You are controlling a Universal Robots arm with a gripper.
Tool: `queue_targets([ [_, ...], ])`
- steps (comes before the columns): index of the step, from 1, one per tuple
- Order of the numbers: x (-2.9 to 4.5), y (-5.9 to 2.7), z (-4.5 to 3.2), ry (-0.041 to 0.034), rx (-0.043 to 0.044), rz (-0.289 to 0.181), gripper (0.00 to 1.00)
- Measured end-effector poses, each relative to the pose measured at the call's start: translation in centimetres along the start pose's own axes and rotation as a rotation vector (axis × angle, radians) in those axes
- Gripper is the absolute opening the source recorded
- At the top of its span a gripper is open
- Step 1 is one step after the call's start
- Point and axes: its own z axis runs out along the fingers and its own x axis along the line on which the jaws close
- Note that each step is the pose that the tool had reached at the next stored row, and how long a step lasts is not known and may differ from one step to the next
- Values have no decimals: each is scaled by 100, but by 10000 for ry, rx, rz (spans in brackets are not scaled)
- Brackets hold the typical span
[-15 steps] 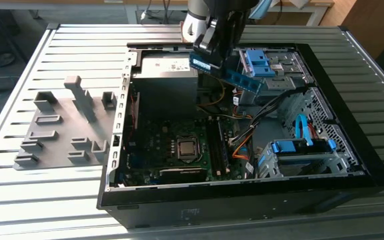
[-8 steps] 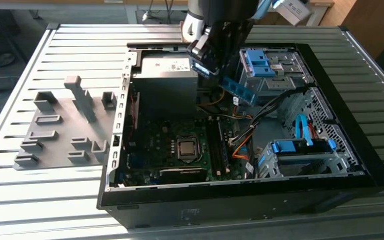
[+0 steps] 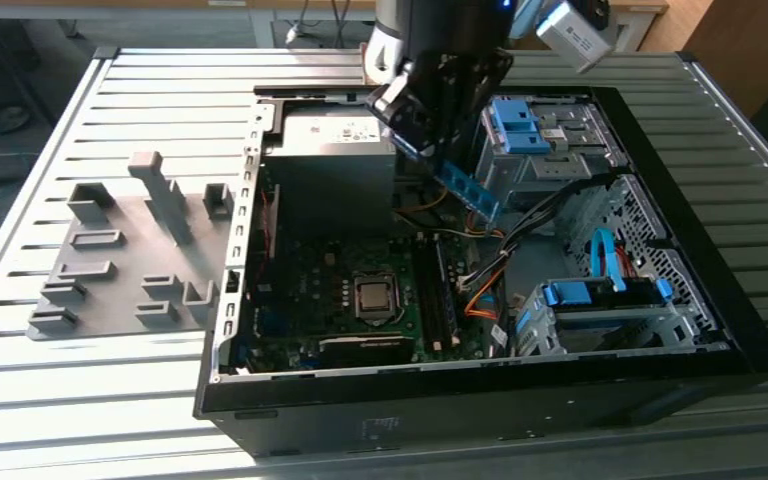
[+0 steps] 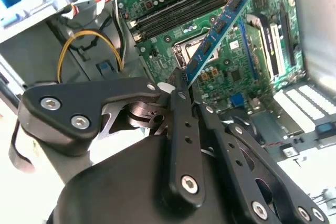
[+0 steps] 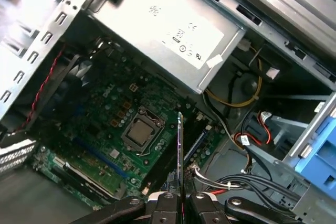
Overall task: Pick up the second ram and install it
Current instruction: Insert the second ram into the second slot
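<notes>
- Exterior view: the gripper (image 3: 427, 150) hung over the open case (image 3: 704, 330) on the worktop (image 3: 117, 400), pinching the ram (image 3: 471, 188) by 1 end. The stick slanted down above the board (image 3: 371, 300), clear of it, towards the exterior view's right of the power supply (image 3: 335, 150). The grey holder (image 3: 131, 260) lay well apart, outside the case.
- Second wrist view: the fingers (image 4: 181, 103) were pressed on the ram's (image 4: 218, 30) near end; its far end pointed towards the slots (image 4: 178, 9). To do this well, I judged the stick should be squared to 1 free slot before going down.
- First wrist view: the ram (image 5: 180, 161) stood edge-on between the fingers (image 5: 168, 203), beside the socket (image 5: 140, 129). Lowering level would seat both ends together; the cables (image 5: 247, 182) lay near and could snag.
</notes>
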Motion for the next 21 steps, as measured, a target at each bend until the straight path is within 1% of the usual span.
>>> queue_targets([
  [11,1,2,83,46,21,1984,14],
  [21,1,5,181,85,39,3743,14],
])
